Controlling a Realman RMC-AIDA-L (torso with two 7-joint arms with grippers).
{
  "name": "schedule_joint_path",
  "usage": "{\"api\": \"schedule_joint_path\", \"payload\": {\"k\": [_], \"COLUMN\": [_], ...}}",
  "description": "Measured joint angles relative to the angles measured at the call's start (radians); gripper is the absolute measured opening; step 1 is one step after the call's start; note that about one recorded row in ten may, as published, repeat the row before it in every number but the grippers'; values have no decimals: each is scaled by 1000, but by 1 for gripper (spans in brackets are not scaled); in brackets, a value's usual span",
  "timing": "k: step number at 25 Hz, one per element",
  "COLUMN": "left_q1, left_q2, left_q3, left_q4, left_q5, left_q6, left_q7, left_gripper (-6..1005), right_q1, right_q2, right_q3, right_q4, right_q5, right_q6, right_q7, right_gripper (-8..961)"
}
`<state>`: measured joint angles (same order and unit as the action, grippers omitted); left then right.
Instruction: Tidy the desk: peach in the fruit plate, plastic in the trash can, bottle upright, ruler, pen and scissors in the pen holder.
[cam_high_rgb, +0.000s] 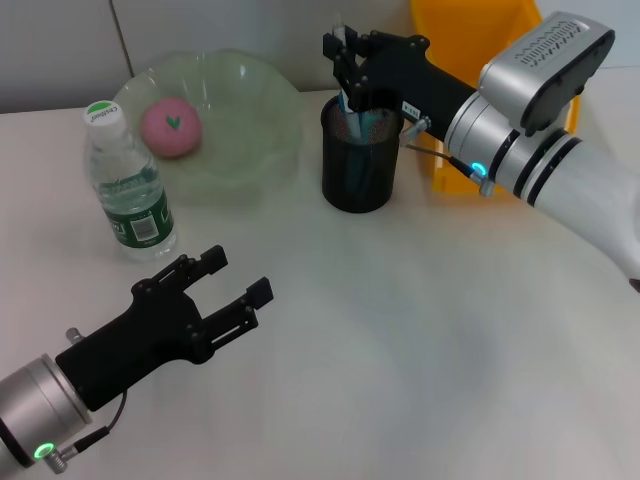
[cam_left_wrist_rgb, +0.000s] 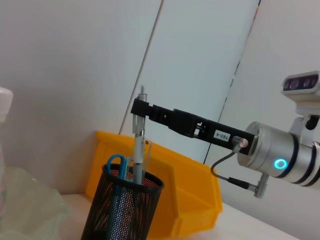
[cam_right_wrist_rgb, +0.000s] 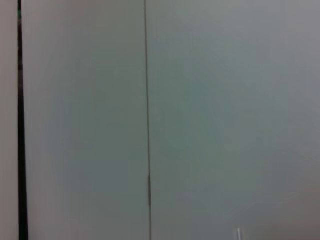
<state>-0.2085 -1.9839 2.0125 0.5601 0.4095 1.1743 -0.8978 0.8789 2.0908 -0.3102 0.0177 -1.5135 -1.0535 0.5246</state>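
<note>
- My right gripper hangs over the black mesh pen holder at the back of the table, fingers pinched narrow around a grey pen.
- That pen stands nearly upright, its lower end already down inside the holder, its top poking above my fingertips (the left wrist view shows this best).
- Blue-handled scissors sit in the same holder, handles up, just beside the pen.
- I cannot pick out a ruler for certain among what is in the holder.
- My left gripper hovers low over the near left part of the table, fingers spread wide and gripping nothing.
- The water bottle stands upright with its white cap on, to the left, just in front of the fruit plate.
- The pink peach lies inside that pale green plate, toward its left side.
- A yellow bin stands behind and to the right of the pen holder, partly hidden by my right arm (its inside is out of sight).
- My right wrist view shows only the pale wall panels.
</note>
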Motion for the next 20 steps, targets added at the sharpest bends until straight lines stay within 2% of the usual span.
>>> {"api": "schedule_joint_path", "payload": {"k": [10,15,20], "left_q1": [8,7,1], "left_q2": [16,19,19], "left_q3": [-15,-25,-30], "left_q4": [-2,-5,-16], "left_q5": [0,19,26], "left_q6": [38,45,56], "left_q7": [1,2,2], "left_gripper": [797,797,798], "right_q1": [-14,-26,-49], "right_q2": [-1,-1,-2], "right_q3": [11,5,12], "right_q4": [2,5,4], "right_q5": [8,9,11], "right_q6": [2,-12,-61], "right_q7": [53,56,63], "right_gripper": [133,304,566]}}
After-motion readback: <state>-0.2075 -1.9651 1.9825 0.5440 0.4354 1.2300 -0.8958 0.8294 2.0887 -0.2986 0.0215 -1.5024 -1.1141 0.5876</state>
